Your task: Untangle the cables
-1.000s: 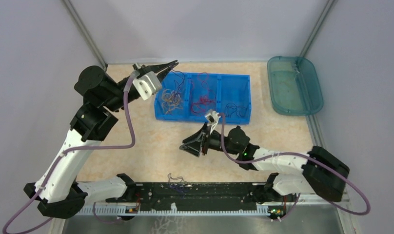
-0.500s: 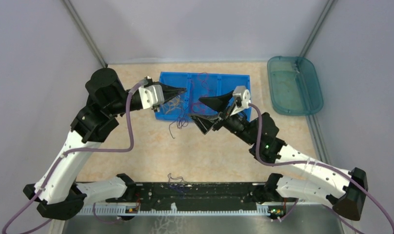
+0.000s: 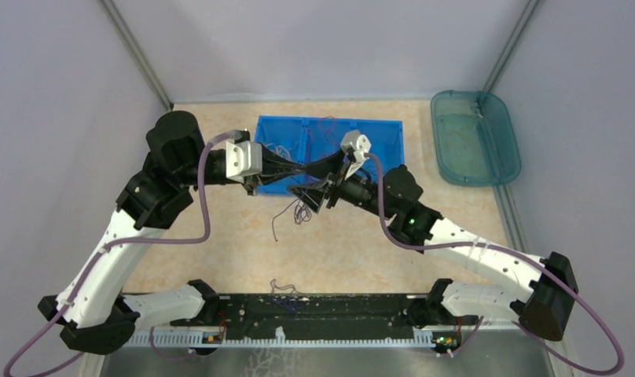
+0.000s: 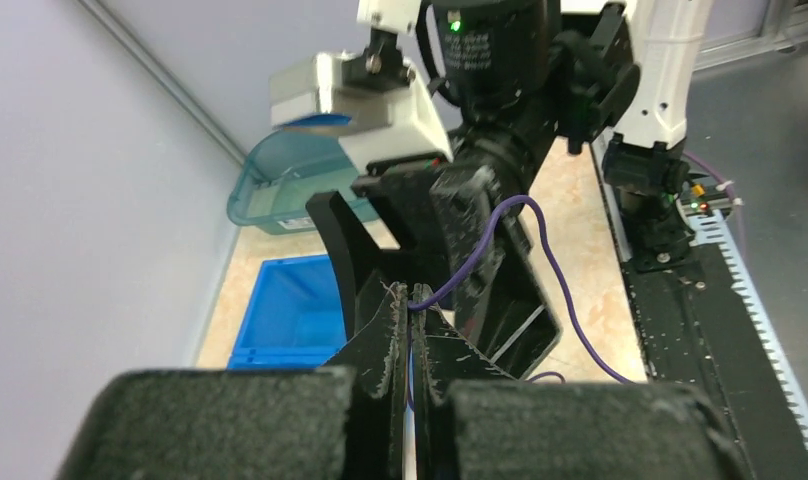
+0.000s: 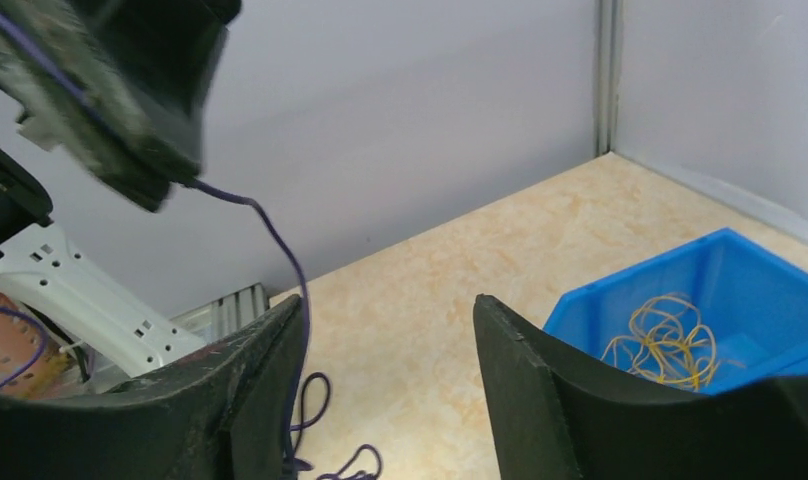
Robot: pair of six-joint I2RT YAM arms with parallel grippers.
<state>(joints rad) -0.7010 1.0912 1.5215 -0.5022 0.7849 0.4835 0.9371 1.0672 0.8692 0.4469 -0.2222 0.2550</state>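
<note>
Two pincers meet at the blue bin's (image 3: 381,135) near edge: left pincer (image 4: 411,296) clamps a purple cable (image 4: 521,198), right pincer (image 5: 390,312) gapes; bare desk (image 3: 361,255) lies nearer.

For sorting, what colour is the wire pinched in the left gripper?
The wire in the left gripper is purple, clearest in the left wrist view.

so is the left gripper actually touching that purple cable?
Touching. The left wrist view shows the left gripper with its jaws shut on the purple cable, which emerges from between them and loops away.
</note>
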